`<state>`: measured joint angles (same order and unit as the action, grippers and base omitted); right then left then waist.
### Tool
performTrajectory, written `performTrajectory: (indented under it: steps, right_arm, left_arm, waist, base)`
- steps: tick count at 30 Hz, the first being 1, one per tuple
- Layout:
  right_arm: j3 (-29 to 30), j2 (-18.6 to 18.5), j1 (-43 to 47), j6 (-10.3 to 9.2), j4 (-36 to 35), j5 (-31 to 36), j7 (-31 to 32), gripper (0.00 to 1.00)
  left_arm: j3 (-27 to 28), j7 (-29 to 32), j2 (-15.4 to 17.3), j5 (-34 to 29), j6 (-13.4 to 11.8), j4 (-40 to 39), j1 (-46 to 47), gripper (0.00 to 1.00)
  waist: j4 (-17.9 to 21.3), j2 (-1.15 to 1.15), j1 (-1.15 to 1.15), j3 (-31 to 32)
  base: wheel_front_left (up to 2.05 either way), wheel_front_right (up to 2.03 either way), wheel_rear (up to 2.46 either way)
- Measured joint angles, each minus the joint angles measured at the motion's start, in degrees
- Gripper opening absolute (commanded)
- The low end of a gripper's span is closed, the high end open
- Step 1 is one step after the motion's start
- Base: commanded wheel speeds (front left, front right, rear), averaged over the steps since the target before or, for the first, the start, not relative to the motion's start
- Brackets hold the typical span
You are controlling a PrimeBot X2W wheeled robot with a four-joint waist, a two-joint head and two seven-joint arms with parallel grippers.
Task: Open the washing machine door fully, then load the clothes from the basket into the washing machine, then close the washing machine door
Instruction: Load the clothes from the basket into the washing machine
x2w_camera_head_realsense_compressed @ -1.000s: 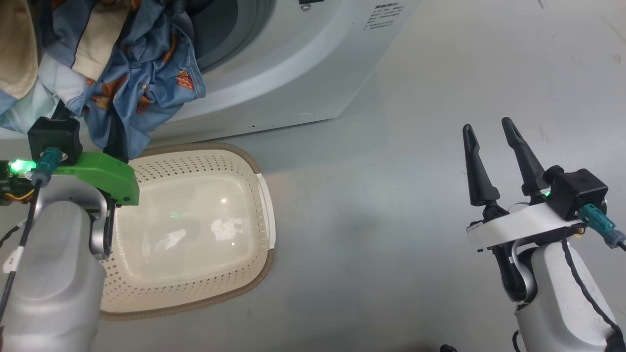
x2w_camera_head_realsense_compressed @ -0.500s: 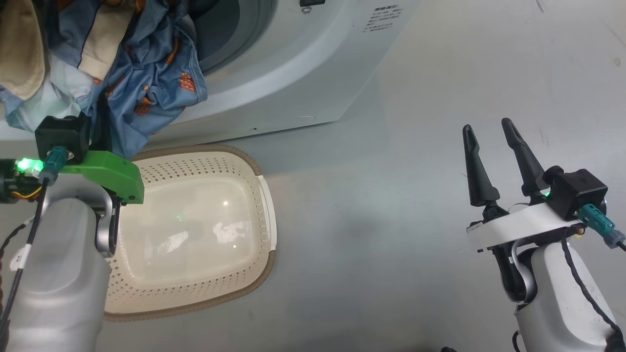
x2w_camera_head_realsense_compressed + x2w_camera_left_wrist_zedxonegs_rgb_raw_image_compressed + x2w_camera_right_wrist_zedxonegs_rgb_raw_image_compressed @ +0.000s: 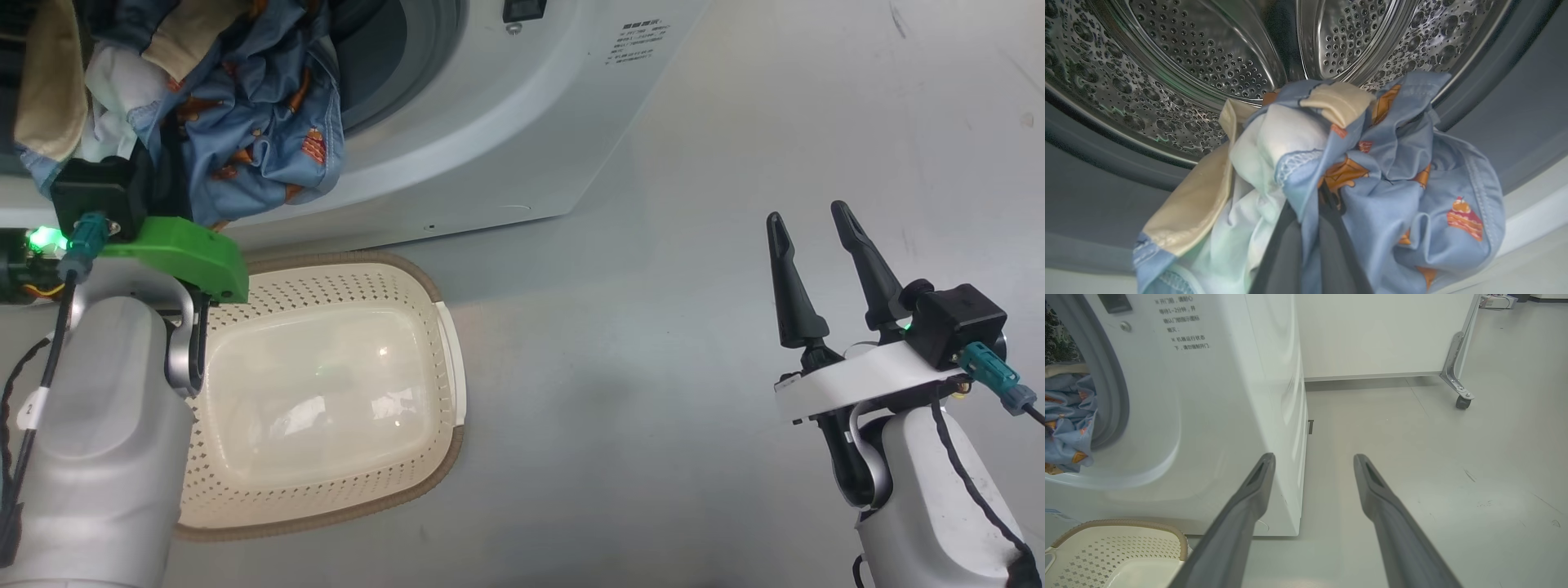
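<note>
The clothes (image 3: 245,122), a light-blue bundle with orange prints and cream pieces, hang over the lip of the washing machine (image 3: 490,139) opening. In the left wrist view the clothes (image 3: 1392,171) bunch in front of the perforated steel drum (image 3: 1208,49). My left gripper (image 3: 1312,204) is shut, its fingers buried in the bundle with a blue fold pinched between them. The cream basket (image 3: 445,359) lies on the floor below, with nothing in it. My right gripper (image 3: 812,220) stands open with nothing between its fingers, well to the right over bare floor. The washing machine door is out of view.
The grey rubber gasket (image 3: 1515,102) rings the drum mouth. In the right wrist view the washing machine (image 3: 1229,396) side stands just left of my right gripper (image 3: 1312,457). Behind it is a white cabinet on a caster (image 3: 1461,402). The basket rim (image 3: 1118,524) shows at lower left.
My left gripper has shut in the clothes and moved up a little toward the drum opening. The bundle has bunched higher at the lip. The right arm has barely moved.
</note>
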<state>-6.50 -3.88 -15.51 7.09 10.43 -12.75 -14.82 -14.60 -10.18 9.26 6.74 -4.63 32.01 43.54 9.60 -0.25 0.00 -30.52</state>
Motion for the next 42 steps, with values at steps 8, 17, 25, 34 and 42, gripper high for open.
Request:
performTrajectory:
  steps: [8,17,25,34,42]
  right_arm:
    - [-0.5,0.0,0.1,0.0,0.1,-0.1,0.0,1.0]
    - [-2.4,0.3,0.1,0.0,0.4,-0.6,0.0,1.0]
    - [-3.4,0.4,0.1,0.0,0.5,-1.2,0.0,1.0]
    - [-4.5,0.5,0.1,0.0,0.6,-1.5,0.0,1.0]
    - [-5.9,0.8,0.0,0.0,0.5,-2.0,0.0,1.0]
  left_arm:
    - [1.0,0.0,-0.2,0.3,0.0,1.1,3.6,0.0]
    - [2.9,0.6,0.3,0.9,-0.1,3.9,8.0,0.0]
    - [4.3,1.4,1.3,1.3,-0.3,5.9,13.2,0.0]
    - [5.4,2.5,2.7,1.3,-0.6,7.7,18.7,0.0]
    - [6.5,3.7,5.8,0.2,-1.1,8.8,25.2,0.0]
  waist:
    - [0.4,0.0,0.0,0.3]
    - [1.7,0.0,0.0,0.1]
    - [3.6,0.0,0.0,-0.7]
    - [5.5,0.0,0.0,-2.5]
    - [7.3,0.0,0.0,-5.4]
  base:
    - [0.0,0.0,0.0]
    - [0.0,0.0,0.0]
    - [0.0,0.0,0.0]
    - [0.0,0.0,0.0]
    - [0.0,0.0,0.0]
